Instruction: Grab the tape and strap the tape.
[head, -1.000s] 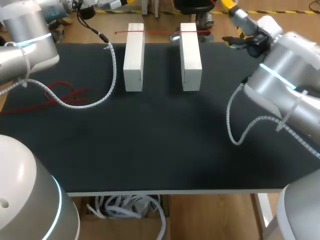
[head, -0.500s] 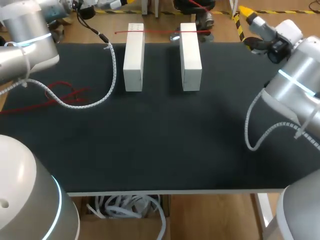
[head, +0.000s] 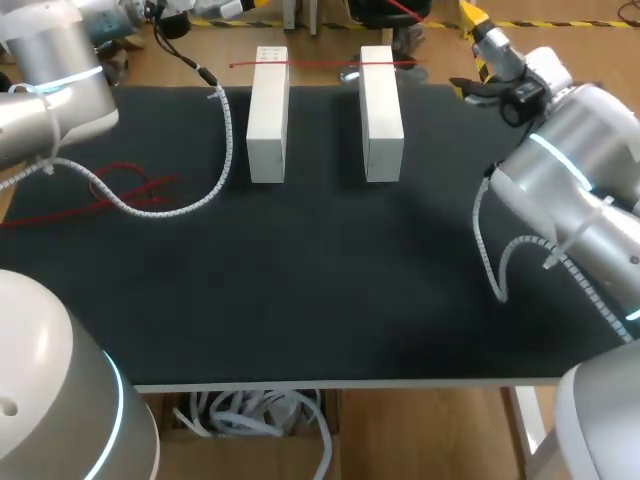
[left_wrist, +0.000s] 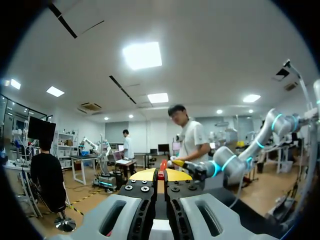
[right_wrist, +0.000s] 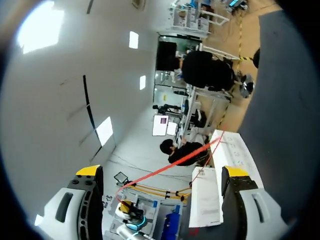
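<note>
Tape (head: 320, 64), red, strung across the far ends of two white blocks (head: 268, 115) on the worktop (head: 300, 290).
Right arm (head: 570, 170) raised right of the blocks; right end effector (head: 478, 55) spread wide, holding nothing, the tape ahead of it. Left arm (head: 50, 95) left of the blocks; left end effector (left_wrist: 160, 175) level, tips drawn together on a red strip of tape. A further red length (head: 120, 188) lies loose left of the blocks.
</note>
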